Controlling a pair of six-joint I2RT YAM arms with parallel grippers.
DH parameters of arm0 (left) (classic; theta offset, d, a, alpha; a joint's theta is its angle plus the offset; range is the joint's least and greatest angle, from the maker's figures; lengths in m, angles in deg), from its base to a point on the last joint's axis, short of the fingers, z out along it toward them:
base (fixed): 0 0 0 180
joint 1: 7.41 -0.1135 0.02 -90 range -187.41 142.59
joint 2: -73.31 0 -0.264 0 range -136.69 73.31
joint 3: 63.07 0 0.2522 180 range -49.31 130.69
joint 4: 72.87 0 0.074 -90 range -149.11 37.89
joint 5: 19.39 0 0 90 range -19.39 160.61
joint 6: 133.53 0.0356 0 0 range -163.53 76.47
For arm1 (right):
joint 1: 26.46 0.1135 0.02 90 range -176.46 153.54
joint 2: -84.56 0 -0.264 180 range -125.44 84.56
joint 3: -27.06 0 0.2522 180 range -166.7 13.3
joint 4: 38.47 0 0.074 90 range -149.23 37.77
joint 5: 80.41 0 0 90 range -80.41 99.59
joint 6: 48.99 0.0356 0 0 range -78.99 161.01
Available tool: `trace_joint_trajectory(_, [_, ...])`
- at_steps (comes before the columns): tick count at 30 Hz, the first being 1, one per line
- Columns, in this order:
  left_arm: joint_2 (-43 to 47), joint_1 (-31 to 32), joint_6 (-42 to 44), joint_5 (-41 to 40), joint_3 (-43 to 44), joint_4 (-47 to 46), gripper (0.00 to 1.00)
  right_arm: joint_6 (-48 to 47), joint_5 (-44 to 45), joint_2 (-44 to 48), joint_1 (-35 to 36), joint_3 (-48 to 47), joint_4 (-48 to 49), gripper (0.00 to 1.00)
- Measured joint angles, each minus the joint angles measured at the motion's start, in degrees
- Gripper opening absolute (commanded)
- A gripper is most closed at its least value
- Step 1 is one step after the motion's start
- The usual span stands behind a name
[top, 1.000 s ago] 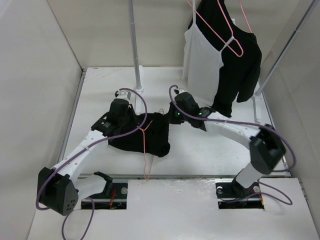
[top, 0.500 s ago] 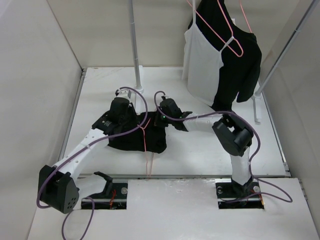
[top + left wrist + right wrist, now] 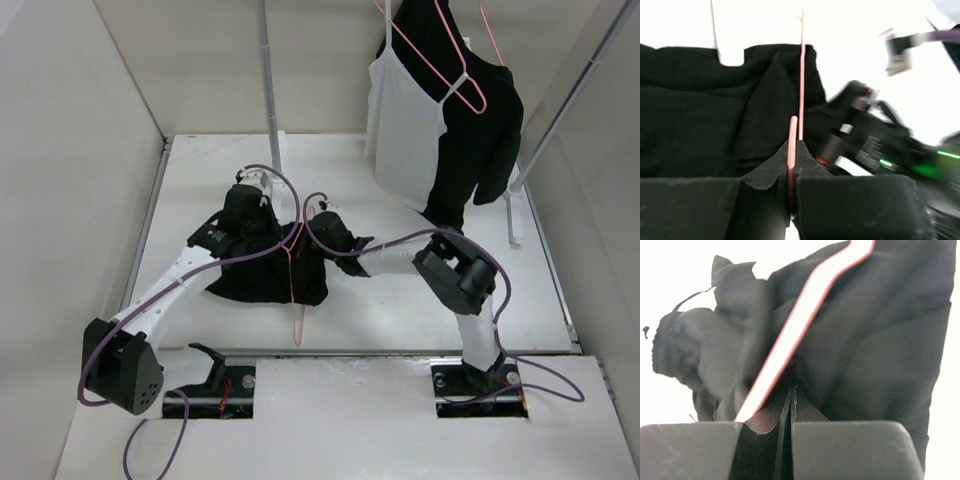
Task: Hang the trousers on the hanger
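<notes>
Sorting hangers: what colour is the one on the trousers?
The hanger is pink; best in left wrist view.

Top camera is looking down across the whole counter (image 3: 420,300); both wrist cameras are viewing the trousers (image 3: 690,125) and hanger (image 3: 801,75) closely.

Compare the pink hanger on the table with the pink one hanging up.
The table hanger sits low against the trousers; the hung hanger is up against a black top. The left fingers pinch the table hanger; nothing grips the hung hanger. Both are thin pink wire.
</notes>
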Motion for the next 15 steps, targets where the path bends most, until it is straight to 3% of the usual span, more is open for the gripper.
trace_joint_trajectory(4, [-0.1,0.0,0.2,-0.7,0.0,0.9,0.00,-10.1,-1.1,7.7,0.0,0.7,-5.1,0.22])
trace_joint_trajectory(5, [-0.1,-0.1,0.3,-1.0,0.1,1.0,0.00,-12.6,-1.4,10.2,0.0,1.1,-6.8,0.41])
trace_joint_trajectory(6, [-0.2,-0.1,0.6,-1.5,0.1,1.1,0.00,-14.7,-1.7,12.4,0.0,1.5,-8.3,0.52])
trace_joint_trajectory(8, [-0.5,-0.1,0.6,-1.5,0.1,1.9,0.00,-18.7,-2.6,15.8,0.0,1.7,-9.7,0.66])
trace_joint_trajectory(11, [-1.3,0.0,0.5,-1.4,0.1,1.9,0.00,-23.3,-3.2,19.8,0.0,1.8,-12.7,0.66])
trace_joint_trajectory(15, [-2.3,0.0,0.4,-0.8,1.1,2.2,0.00,-25.7,-3.0,26.7,0.1,7.8,-15.9,0.53])
